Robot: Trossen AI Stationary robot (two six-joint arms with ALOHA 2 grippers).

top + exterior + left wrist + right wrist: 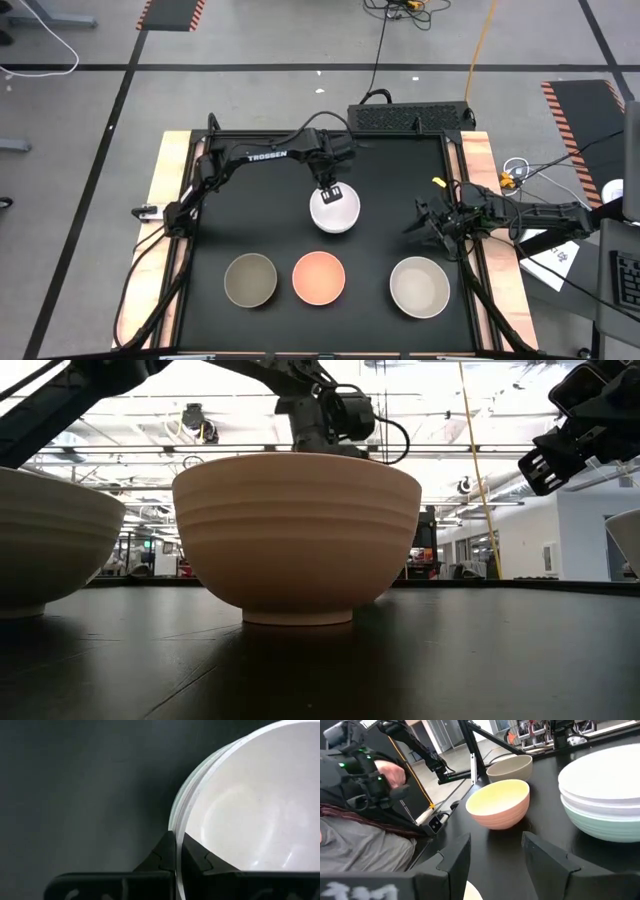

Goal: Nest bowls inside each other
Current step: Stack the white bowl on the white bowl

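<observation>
Two closed fingers of the left gripper [333, 192] are pinching the rim of the white bowl [335, 210], which is sitting in a stack with a mint green bowl [605, 827] showing beneath it, at mid-table. Nearer the front edge, the olive-grey bowl [250, 279], peach-orange bowl [319, 278] and beige bowl [419, 286] are standing in a row, each well apart. Beside the table's right edge, the right gripper [440, 222] is waiting, jaws parted and empty. Judged risk: the thin rim pinch is offering little purchase, so lifting could tilt the white bowl or drag the nested one along.

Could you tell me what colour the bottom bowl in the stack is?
Mint green bowl, clearest in the right wrist view.
</observation>
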